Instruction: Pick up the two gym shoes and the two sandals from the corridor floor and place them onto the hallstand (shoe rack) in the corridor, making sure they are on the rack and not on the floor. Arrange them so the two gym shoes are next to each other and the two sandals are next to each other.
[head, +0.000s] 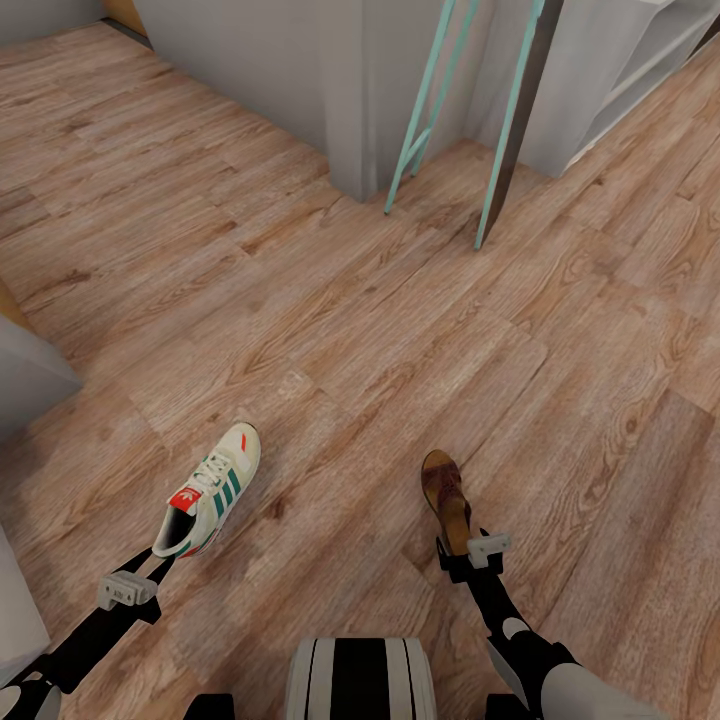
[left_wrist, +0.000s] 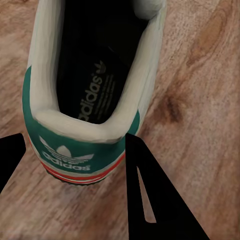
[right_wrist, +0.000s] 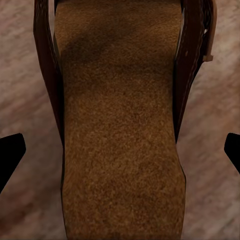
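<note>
- Gym shoe, a cream-white lace-up sneaker with green side stripes and orange-red patches (head: 210, 490), was seen at the left gripper, against the warm brown wood-grain plank floor (head: 350, 340), toe pointing away from the robot and heel towards the left arm.
- Its green heel tab with white logo and its dark lining were seen close up in the left wrist view (left_wrist: 90, 100), the heel lying between the two dark fingers.
- The left gripper (head: 128, 590) was placed just behind the sneaker's heel; its jaws were partly closed at either side of the heel, and whether they touched it could not be told.
- A dark brown leather open-toe sandal with a tan sole (head: 446, 495) was seen lying on the same floor, well apart from the sneaker and on the right arm's side, its toe pointing away from the robot.
- The sandal's brown footbed and side straps were seen from directly above in the right wrist view (right_wrist: 120, 125).
- The right gripper (head: 478, 550) was held over the sandal's heel end; its jaws were released, with the dark fingertips (right_wrist: 10, 155) well clear at both sides of the sandal.
- Pale grey walls (head: 260, 60) and teal slanted legs (head: 420, 130) were seen at the far side of the floor.
</note>
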